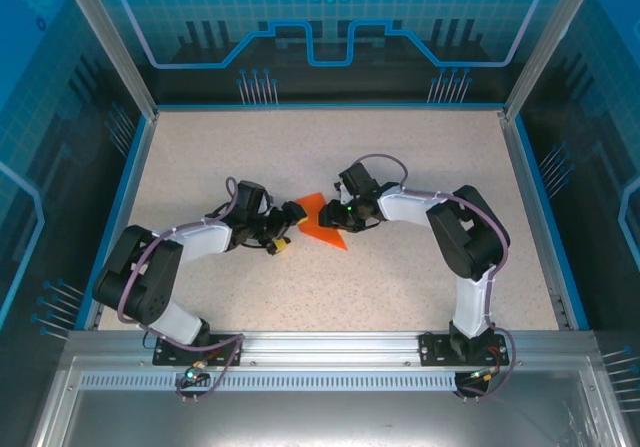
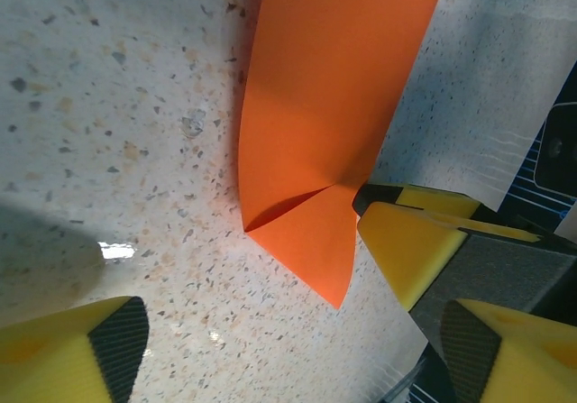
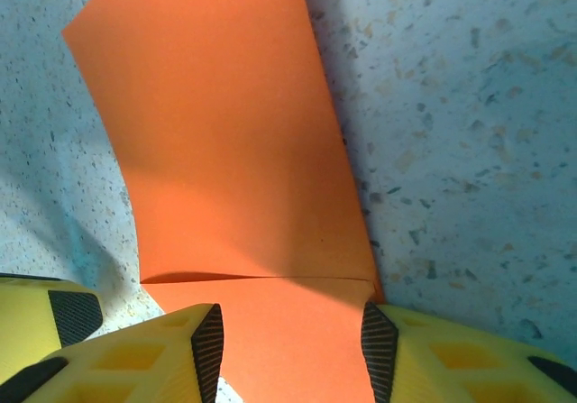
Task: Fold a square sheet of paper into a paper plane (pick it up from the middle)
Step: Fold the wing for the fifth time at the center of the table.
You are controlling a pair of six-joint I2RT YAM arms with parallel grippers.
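The square sheet of paper (image 1: 322, 225) lies near the middle of the table (image 1: 420, 157), between the two grippers. It is bright orange, plain and matte, and it is no longer flat. From above we see an angular wedge with a point toward the near right. In the left wrist view the paper (image 2: 325, 105) runs as a long strip ending in a sharp tip, with a small flap folded over it along a crisp diagonal crease. Its left edge bows slightly and throws an orange glow on the surface. In the right wrist view the sheet (image 3: 234, 151) shows a straight crease across its width.

The right gripper (image 1: 337, 214) sits at the sheet's far right edge. Its yellow fingers (image 3: 171, 349) with black ribbed pads stand partly apart, and the paper spans the gap from pad to pad. They do not pinch it.

The left gripper (image 1: 283, 239) is just left of the paper, its fingers (image 2: 72, 353) spread wide with nothing between them.

The tabletop is pale, speckled and stone-like.
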